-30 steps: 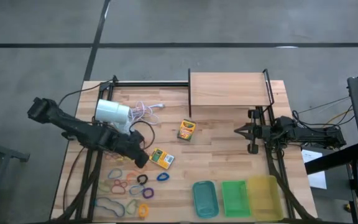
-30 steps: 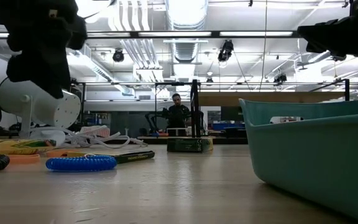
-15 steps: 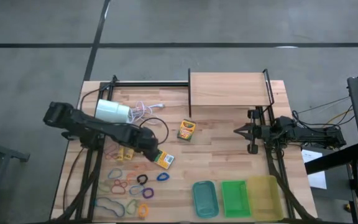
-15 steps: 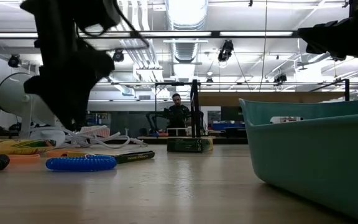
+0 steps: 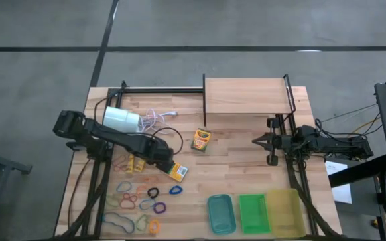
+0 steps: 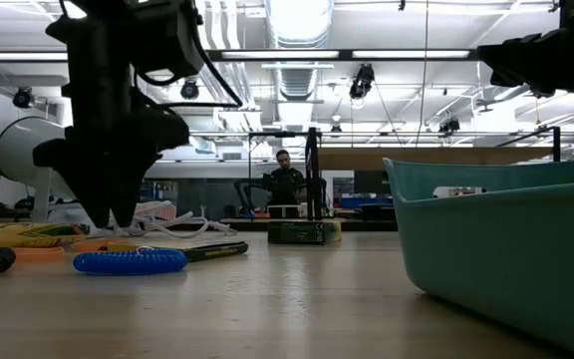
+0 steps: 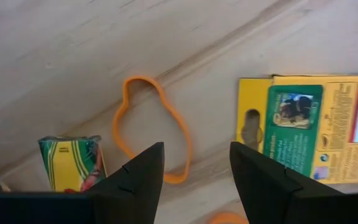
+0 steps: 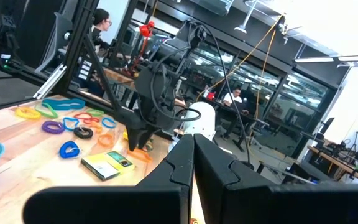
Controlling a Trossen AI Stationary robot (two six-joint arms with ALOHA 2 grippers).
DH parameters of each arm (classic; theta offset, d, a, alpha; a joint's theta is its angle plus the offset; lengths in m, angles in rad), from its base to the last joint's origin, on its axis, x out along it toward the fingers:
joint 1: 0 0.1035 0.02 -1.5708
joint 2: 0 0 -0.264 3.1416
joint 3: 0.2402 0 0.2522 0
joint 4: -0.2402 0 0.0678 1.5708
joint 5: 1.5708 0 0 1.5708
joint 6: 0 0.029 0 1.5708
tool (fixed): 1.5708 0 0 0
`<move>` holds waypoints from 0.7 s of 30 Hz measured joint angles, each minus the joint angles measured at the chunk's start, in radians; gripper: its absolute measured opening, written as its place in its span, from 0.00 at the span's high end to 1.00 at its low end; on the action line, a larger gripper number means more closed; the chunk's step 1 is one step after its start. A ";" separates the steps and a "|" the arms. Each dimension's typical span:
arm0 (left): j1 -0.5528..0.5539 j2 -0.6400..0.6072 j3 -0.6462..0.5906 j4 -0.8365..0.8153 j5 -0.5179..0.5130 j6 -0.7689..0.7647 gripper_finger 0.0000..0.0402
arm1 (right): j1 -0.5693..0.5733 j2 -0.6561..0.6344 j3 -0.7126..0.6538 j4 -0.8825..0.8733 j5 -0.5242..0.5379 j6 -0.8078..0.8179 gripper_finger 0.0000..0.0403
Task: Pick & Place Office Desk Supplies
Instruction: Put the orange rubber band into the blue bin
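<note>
- Left end effector point(image 7: 191, 180) hangs fingers-apart over the counter's point(image 5: 240, 161) middle-left, lined up on an orange loop point(image 7: 151, 127), probably to straddle it for a pinch.
- A crayon box point(image 7: 309, 127) lies flat just beside that loop, another crayon box point(image 5: 201, 139) sits nearer the counter's centre.
- Right end effector point(image 5: 263, 141) waits by the right edge, fingers pressed together.

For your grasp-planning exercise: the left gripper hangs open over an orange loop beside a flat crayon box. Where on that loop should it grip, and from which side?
Grip the orange loop from straight above, across one strand of its long side. It lies flat on the wood, too thin for a side approach. The left gripper is open, with the loop's lower end between its fingers, clear of the crayon box.
</note>
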 joint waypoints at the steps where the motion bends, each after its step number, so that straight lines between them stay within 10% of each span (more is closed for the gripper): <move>1: 0.000 0.007 0.000 0.000 0.000 0.000 0.53 | 0.000 0.000 0.000 0.000 0.000 0.000 0.98; 21: 0.000 0.049 -0.044 0.079 0.000 -0.001 0.73 | 0.000 0.000 0.000 -0.006 0.000 0.000 0.98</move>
